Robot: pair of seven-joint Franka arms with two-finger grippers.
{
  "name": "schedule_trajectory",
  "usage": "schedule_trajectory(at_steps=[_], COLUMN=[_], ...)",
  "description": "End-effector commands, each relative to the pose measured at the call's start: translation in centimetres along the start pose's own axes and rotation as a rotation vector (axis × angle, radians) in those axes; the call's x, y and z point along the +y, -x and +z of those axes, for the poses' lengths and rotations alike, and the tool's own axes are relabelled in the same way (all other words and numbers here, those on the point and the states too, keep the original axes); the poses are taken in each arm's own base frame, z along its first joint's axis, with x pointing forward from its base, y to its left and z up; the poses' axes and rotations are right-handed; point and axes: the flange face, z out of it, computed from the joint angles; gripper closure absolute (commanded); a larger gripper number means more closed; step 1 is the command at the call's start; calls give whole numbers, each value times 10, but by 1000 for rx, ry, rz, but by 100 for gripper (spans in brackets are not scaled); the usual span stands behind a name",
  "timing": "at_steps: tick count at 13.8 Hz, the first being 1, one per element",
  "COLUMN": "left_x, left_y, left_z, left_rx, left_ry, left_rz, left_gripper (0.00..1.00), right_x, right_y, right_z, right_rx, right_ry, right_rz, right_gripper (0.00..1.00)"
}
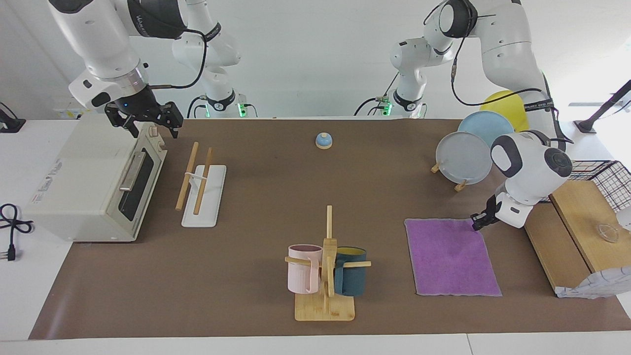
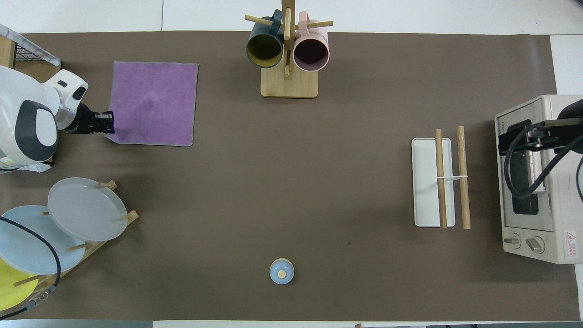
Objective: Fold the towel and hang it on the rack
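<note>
Two high opposing views, one shared table [image 1: 256, 207]

Towel [image 1: 451, 256] purple — rack [image 1: 199, 185] pale wood rods (white base) — mat [image 1: 276, 197] brown.

A plain white wall [image 1: 315, 54] rises past a white table [image 1: 246, 345] covered by a brown mat [image 1: 276, 197]; lighting seems even, perhaps from overhead.
</note>
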Motion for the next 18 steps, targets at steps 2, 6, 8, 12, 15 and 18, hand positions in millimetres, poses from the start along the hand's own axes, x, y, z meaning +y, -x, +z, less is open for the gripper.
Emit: schedule_trajectory(at_steps=[2, 6, 8, 12, 15, 18], left_x=[5, 19, 47, 130, 168, 176], left_y=[-3, 2, 12, 64, 106, 119], left_z=[-14, -61, -74, -56, -14, 7], left_rx=[19, 71, 58, 8, 116, 130], left_ry=[-2, -38, -40, -40, -32, -28], left_rz=[30, 243, 346, 480, 474, 466], left_gripper=[100, 100, 100, 100, 100, 100], right_x=[3, 3, 4, 4, 4, 4], right_y=[5, 5, 5, 5, 5, 5], right_z=[-2, -2, -2, -2, -2, -2], right_rx=[-8, -8, -8, -8, -8, -8], right_ry=[-12, -12, -12, -12, -12, -12], right_rz=[-15, -15, -13, -13, -13, -13], right_gripper=[0, 0, 0, 0, 0, 0])
